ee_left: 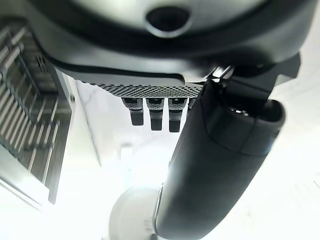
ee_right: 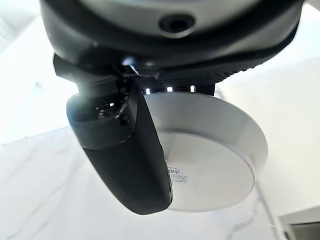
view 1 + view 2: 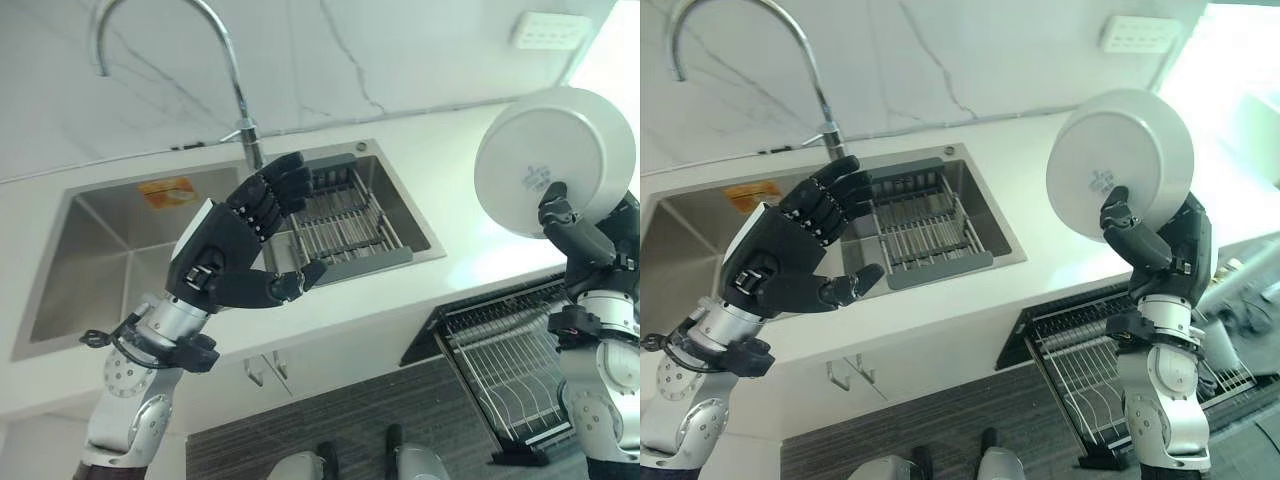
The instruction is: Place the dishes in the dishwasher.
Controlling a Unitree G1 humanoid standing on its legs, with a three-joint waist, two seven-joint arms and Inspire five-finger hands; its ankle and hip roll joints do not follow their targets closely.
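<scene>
The right hand point(image 3: 1160, 250) grasps a white plate point(image 3: 1120, 165) with its fingers, lifted above the surface's right edge, while the left hand point(image 3: 235, 250) hangs with fingers released over the sink point(image 3: 90, 250), so next the plate likely must go down into the dishwasher rack point(image 3: 510, 360).

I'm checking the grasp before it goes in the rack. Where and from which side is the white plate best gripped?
At its rim, from below: the plate stands on edge with its underside toward the camera, so the lower rim is free for a pinch, as the right hand has it, thumb on the underside. The left hand is open.
</scene>
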